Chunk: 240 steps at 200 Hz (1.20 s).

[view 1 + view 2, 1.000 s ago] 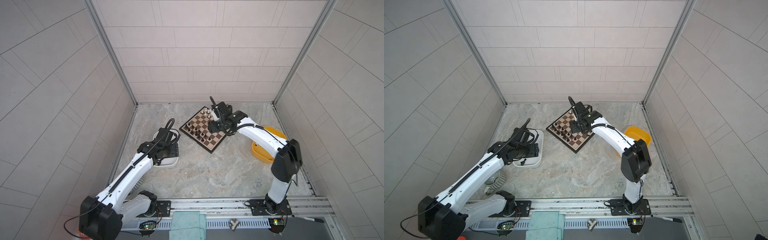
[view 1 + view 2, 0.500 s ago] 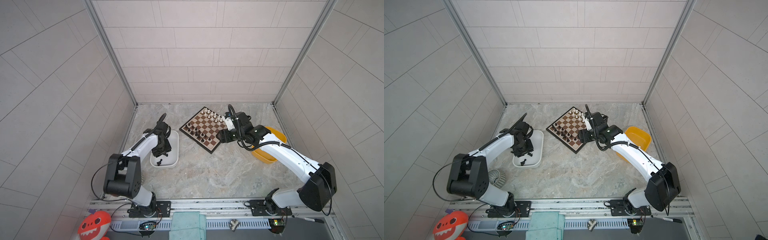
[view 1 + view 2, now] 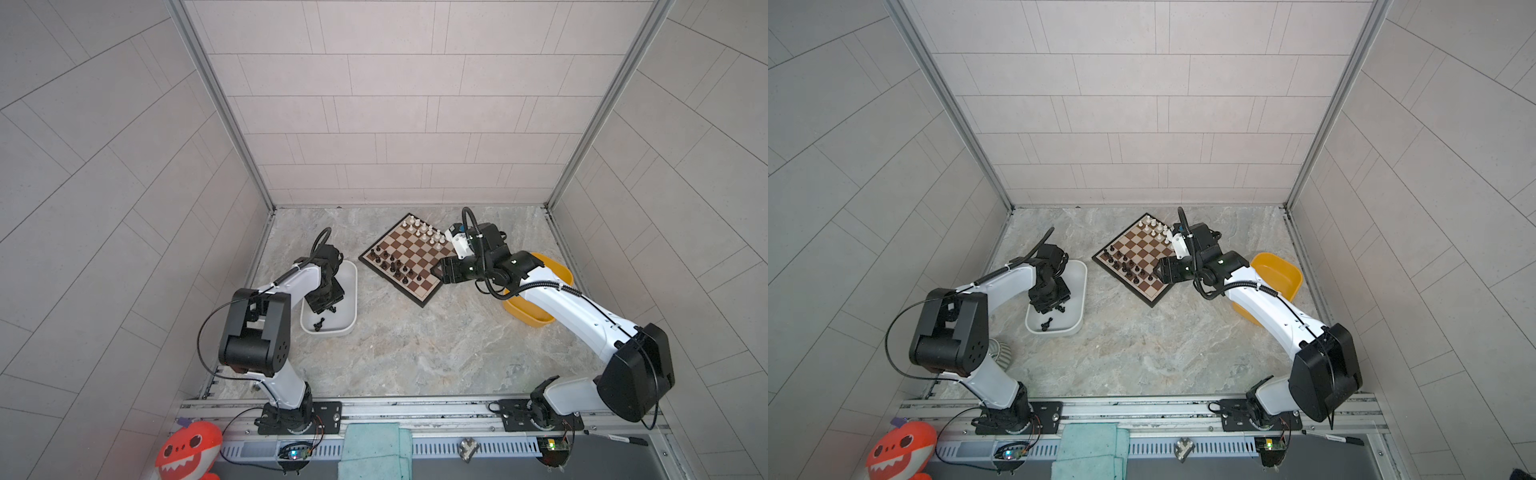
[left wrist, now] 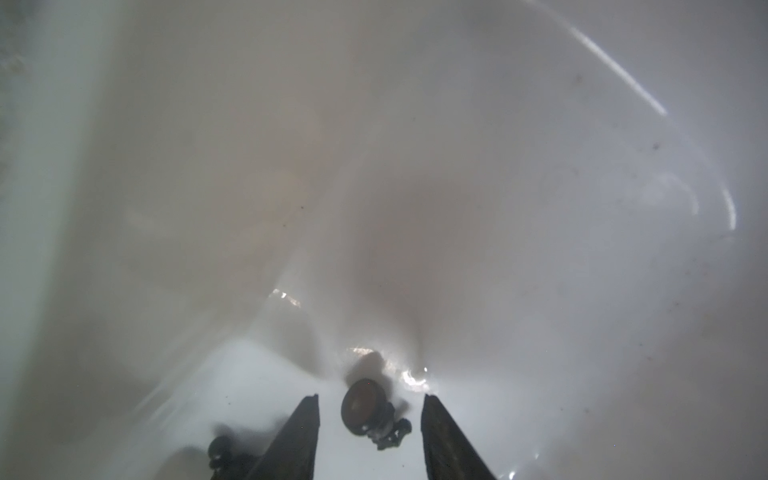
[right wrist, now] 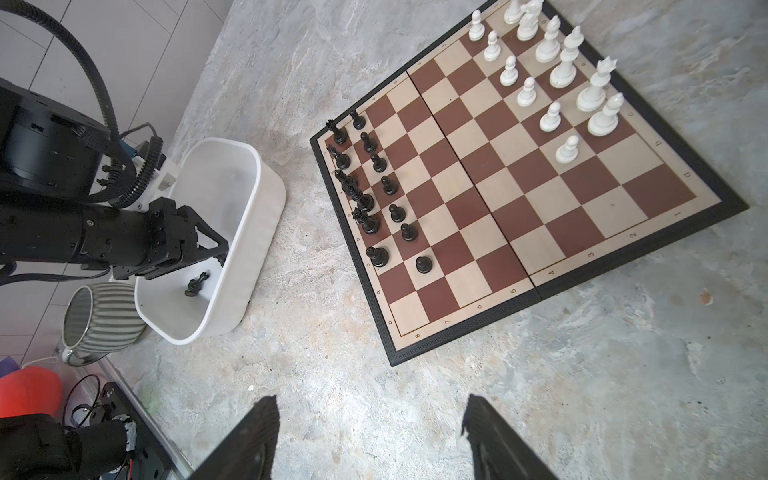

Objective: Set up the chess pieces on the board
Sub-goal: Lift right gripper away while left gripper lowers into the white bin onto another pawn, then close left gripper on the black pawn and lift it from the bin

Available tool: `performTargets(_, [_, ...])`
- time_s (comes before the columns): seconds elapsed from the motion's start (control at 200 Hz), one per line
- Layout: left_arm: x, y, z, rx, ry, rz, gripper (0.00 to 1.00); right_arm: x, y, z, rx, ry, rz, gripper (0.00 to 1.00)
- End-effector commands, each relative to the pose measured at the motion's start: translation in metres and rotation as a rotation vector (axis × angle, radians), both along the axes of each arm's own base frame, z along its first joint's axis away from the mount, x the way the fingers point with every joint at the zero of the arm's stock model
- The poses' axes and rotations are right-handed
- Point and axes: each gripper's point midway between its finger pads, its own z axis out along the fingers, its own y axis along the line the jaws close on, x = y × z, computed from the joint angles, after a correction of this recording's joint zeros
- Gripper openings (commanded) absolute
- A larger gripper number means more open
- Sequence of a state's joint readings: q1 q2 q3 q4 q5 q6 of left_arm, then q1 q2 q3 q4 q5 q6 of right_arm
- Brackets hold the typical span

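Picking: left hand [image 4: 370, 397] half-open astride lying small black plastic chessman [image 4: 362, 409] in white plastic tub [image 3: 345, 303], ungripped; next close, lift. Right hand [image 5: 370, 399] wide open, empty.

You see a white tub [image 3: 347, 299] at nine o'clock on the marble floor [image 3: 415, 353] and a yellow tub [image 3: 557, 274] at three o'clock, well apart. A ribbed grey cup [image 5: 102, 318] stands just beside the white tub, off the floor's edge. Past the front rail lie a red toothy plush toy [image 3: 187, 449] at seven o'clock, a folded teal cloth [image 3: 372, 451] at six and a black marker [image 3: 615, 437] at five.
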<state>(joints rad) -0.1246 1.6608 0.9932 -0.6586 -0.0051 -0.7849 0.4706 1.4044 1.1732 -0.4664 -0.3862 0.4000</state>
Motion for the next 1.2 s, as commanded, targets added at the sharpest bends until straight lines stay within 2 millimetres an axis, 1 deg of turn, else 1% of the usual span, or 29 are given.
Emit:
performTargets(0.0, [-0.001, 0.007, -0.004, 0.015, -0.015, 0.069, 0.44, 0.002, 0.007, 0.006, 0.053, -0.004, 0.016, 0.71])
performTargets(0.105, [-0.003, 0.006, -0.006, 0.010, -0.005, 0.080, 0.42, 0.002, 0.006, 0.003, 0.053, 0.005, 0.012, 0.71])
performTargets(0.315, [-0.008, 0.004, -0.013, -0.005, 0.016, 0.091, 0.43, 0.004, 0.005, 0.002, 0.061, 0.012, 0.004, 0.71])
performTargets(0.545, [-0.007, 0.003, -0.019, -0.014, 0.030, 0.103, 0.39, 0.004, 0.003, 0.003, 0.065, 0.010, -0.002, 0.72])
performTargets(0.65, [-0.008, 0.005, -0.019, 0.001, 0.028, 0.107, 0.31, 0.005, 0.002, 0.004, 0.072, 0.011, -0.006, 0.72])
performTargets(0.751, [-0.007, 0.006, -0.019, 0.003, 0.024, 0.110, 0.29, 0.005, 0.001, 0.004, 0.076, 0.013, -0.010, 0.72])
performTargets(0.861, [-0.003, 0.004, -0.016, -0.009, 0.004, 0.096, 0.22, 0.006, 0.000, 0.004, 0.075, 0.012, -0.015, 0.72])
performTargets(0.906, [0.000, 0.002, -0.011, -0.018, -0.012, 0.088, 0.20, 0.006, 0.001, 0.005, 0.078, 0.011, -0.014, 0.72])
performTargets(0.981, [0.005, -0.002, 0.006, -0.040, -0.055, 0.070, 0.17, 0.006, 0.001, 0.006, 0.088, 0.011, -0.016, 0.72])
performTargets(1.066, [0.010, -0.004, 0.035, -0.065, -0.128, 0.073, 0.16, 0.006, 0.004, 0.010, 0.113, 0.016, -0.015, 0.72])
performTargets(1.196, [0.013, -0.010, 0.082, -0.117, -0.232, 0.073, 0.14, 0.006, 0.010, 0.019, 0.181, 0.021, -0.010, 0.74])
